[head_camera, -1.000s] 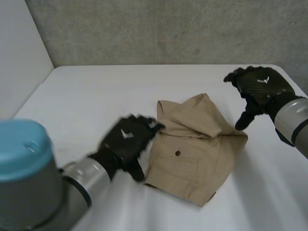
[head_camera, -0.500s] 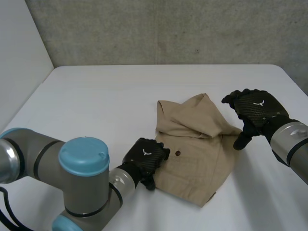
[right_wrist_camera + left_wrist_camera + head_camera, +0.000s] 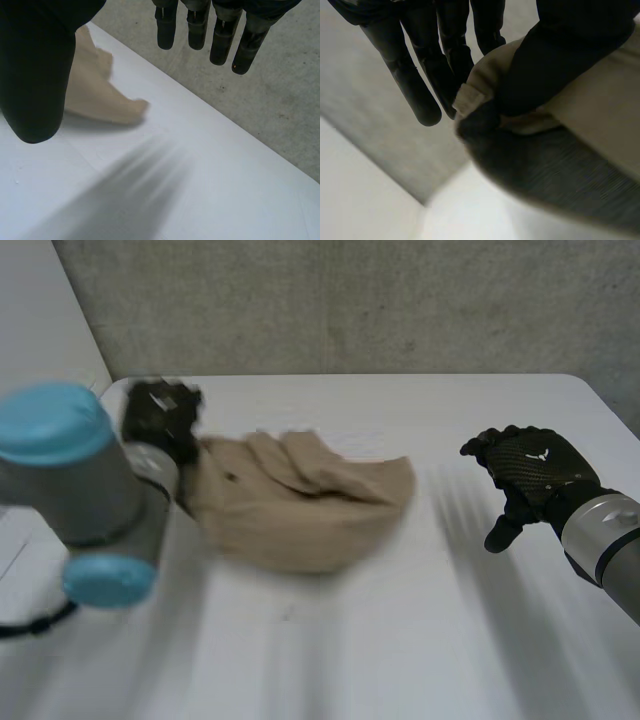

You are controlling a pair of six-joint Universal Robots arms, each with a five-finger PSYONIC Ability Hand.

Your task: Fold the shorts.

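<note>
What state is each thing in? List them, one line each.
shorts: crumpled in a heap, not neatly folded, one edge pinched by the left hand.
left hand: shut on the shorts' edge, thumb clamping the cloth.
right hand: open, holding nothing, apart from the shorts.

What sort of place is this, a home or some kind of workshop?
Probably a robotics lab or test bench: a plain white table, a rough concrete wall behind it, and two robot arms with only a pair of tan shorts to handle.
</note>
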